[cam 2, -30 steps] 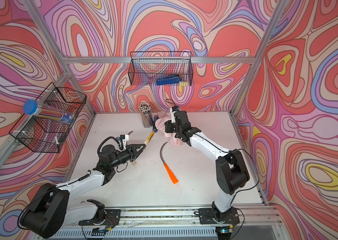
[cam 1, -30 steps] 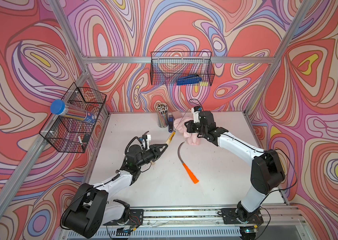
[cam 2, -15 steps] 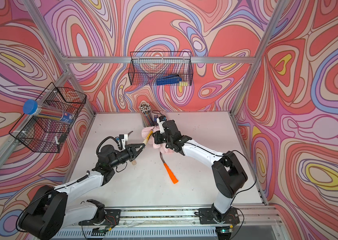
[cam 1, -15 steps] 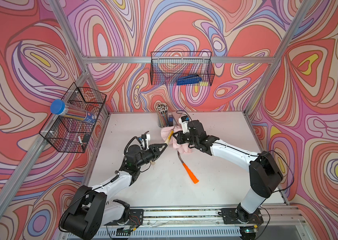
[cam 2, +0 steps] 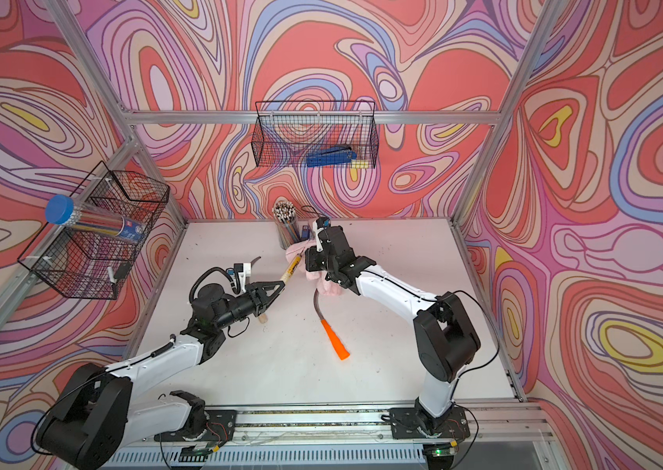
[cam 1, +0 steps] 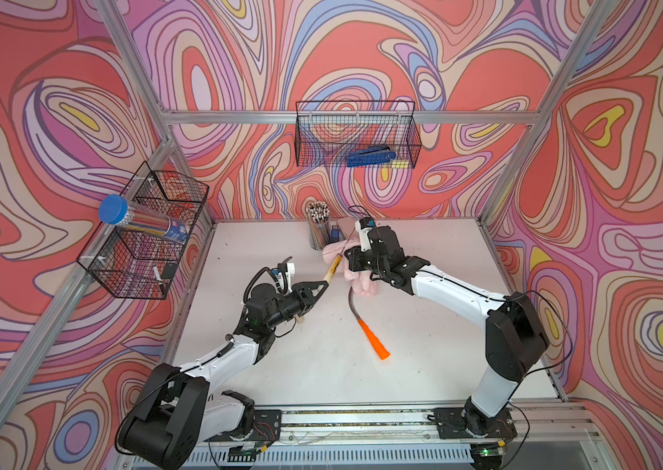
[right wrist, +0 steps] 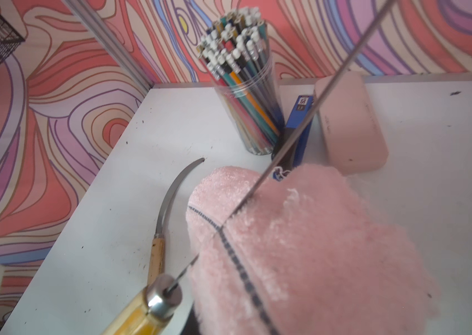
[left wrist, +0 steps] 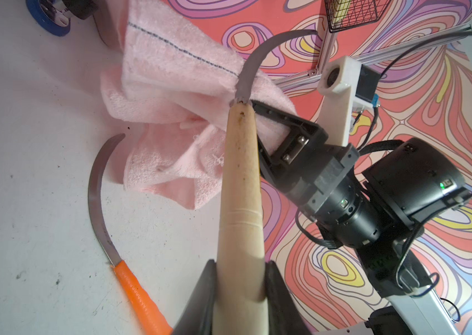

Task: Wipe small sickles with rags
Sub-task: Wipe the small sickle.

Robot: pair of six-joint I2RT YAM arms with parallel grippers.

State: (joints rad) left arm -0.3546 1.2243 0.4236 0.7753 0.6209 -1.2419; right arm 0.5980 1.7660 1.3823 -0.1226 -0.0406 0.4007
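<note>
White tabletop [cam 1: 423, 325]: clear cup [cam 1: 317, 240] held coloured pencils [cam 1: 317, 211]; left gripper [cam 1: 323, 285] clamped wooden-handled sickle [cam 1: 332, 269], right gripper [cam 1: 349, 262] clenched pink rag [cam 1: 364, 286].

A wooden-handled sickle [left wrist: 240, 203] is clamped by its pale handle in the left gripper [cam 1: 319, 287]. Its thin dark-grey blade is pointed away from the jaws and is touched on one side by the rag [left wrist: 171, 116], a fuzzy pale-pink cloth with a dark stitched line, which is pinched in the right gripper [cam 1: 353, 260]. A second wooden sickle [right wrist: 156, 252] is laid flat beneath the left gripper. The orange-handled sickle [cam 1: 370, 339] is laid flat on the base side of the right gripper, its blade tip just beside the hanging rag.
</note>
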